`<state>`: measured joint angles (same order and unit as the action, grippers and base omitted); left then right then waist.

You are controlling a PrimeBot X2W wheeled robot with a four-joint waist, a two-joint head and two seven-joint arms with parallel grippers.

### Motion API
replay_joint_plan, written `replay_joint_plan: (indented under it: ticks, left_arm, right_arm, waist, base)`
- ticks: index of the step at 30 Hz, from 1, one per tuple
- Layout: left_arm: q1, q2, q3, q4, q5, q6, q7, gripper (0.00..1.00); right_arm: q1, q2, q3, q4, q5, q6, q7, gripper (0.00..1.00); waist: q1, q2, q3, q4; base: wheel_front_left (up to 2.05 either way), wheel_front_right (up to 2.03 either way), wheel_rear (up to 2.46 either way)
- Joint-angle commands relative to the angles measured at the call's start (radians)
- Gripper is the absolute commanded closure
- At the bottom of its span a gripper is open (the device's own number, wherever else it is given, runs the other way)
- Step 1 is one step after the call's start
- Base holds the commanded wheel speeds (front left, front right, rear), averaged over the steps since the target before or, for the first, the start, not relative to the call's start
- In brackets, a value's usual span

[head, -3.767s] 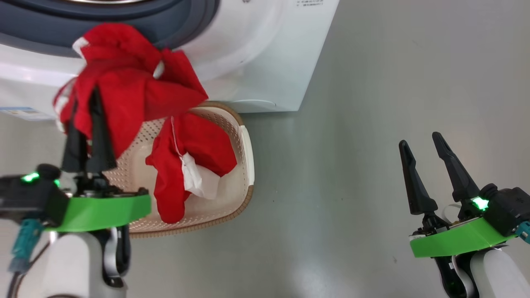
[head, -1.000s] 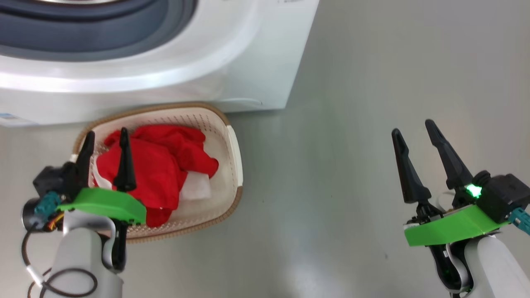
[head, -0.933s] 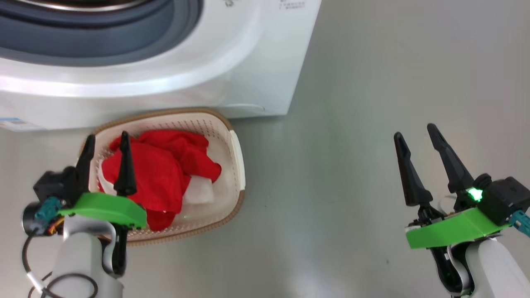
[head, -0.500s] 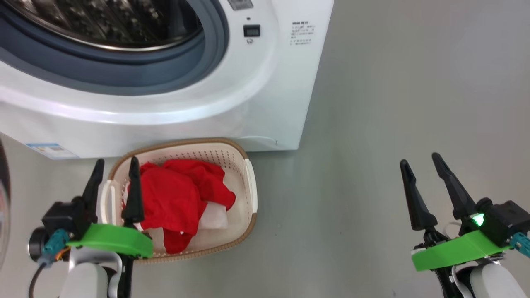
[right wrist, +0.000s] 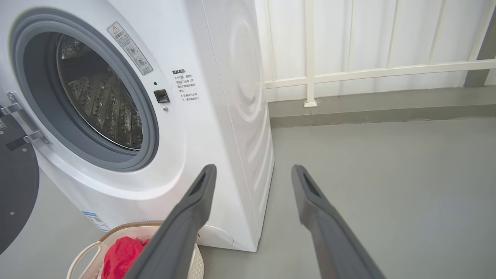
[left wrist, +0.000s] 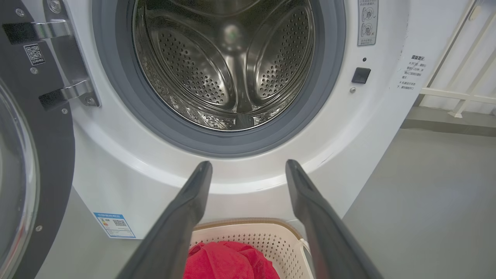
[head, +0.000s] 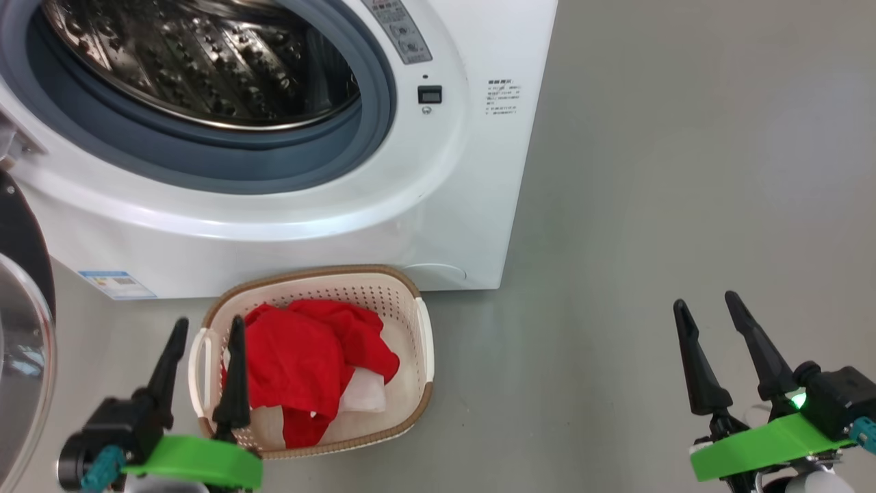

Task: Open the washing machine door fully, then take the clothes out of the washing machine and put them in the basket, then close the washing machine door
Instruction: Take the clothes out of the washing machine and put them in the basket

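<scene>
The washing machine (head: 438, 171) stands with its steel drum (left wrist: 228, 66) bare. Its door (head: 20, 356) hangs swung wide at the left, black rim and glass showing (left wrist: 23, 155). On the floor in front, the basket (head: 424, 342) holds the red clothes (head: 301, 363) in a heap with a white panel. My left gripper (head: 209, 320) is open and holds nothing, its fingers over the basket's near-left rim. In the left wrist view that gripper (left wrist: 248, 163) points at the machine front above the basket (left wrist: 271, 236). Far off at the right, my right gripper (head: 704, 298) is open with nothing in it.
A blue label sticker (head: 116, 284) sits low on the machine's front. Grey floor stretches to the right of the machine. A white railing (right wrist: 348, 73) runs along the wall behind it, past a raised kerb.
The head camera has tilted up, bringing the drum and door into view. The left gripper, earlier shut on the red clothes, has let them into the basket and drawn back. The right arm has moved a little.
</scene>
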<state>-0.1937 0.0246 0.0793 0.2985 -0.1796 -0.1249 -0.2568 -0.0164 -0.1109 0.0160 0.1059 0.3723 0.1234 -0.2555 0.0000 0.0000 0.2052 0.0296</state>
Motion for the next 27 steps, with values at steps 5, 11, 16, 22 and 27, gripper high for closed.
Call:
replay_joint_plan:
  ticks: [5,11,16,22,27]
  left_arm:
    - [0.084,0.026,0.024,-0.071,-0.008,0.005,-0.005,0.0]
    - [0.137,0.026,0.009,-0.109,-0.012,0.023,-0.005,0.0]
    - [0.143,0.026,0.003,-0.118,-0.017,0.029,-0.005,0.0]
    - [0.14,0.026,-0.006,-0.126,-0.02,0.033,-0.005,0.0]
    - [0.14,0.026,-0.005,-0.13,-0.015,0.037,-0.005,0.0]
  right_arm:
    - [0.034,-0.003,0.009,-0.024,0.001,0.007,-0.006,0.0]
    - [0.056,-0.002,-0.002,-0.026,0.0,0.007,-0.006,0.0]
    - [0.059,0.0,-0.003,-0.026,-0.001,0.007,-0.006,0.0]
    - [0.056,-0.002,-0.001,-0.026,-0.001,0.007,-0.006,0.0]
    - [0.056,-0.003,0.0,-0.026,-0.001,0.007,-0.006,0.0]
  waist:
    - [0.0,0.0,-0.032,-0.004]
    - [0.0,0.0,-0.044,-0.005]
    - [0.0,0.0,-0.043,-0.005]
    - [0.0,0.0,-0.041,-0.005]
    - [0.0,0.0,-0.043,-0.006]
  base:
    - [0.0,0.0,0.0]
    - [0.0,0.0,0.0]
    - [0.0,0.0,0.0]
    - [0.0,0.0,0.0]
    - [0.0,0.0,0.0]
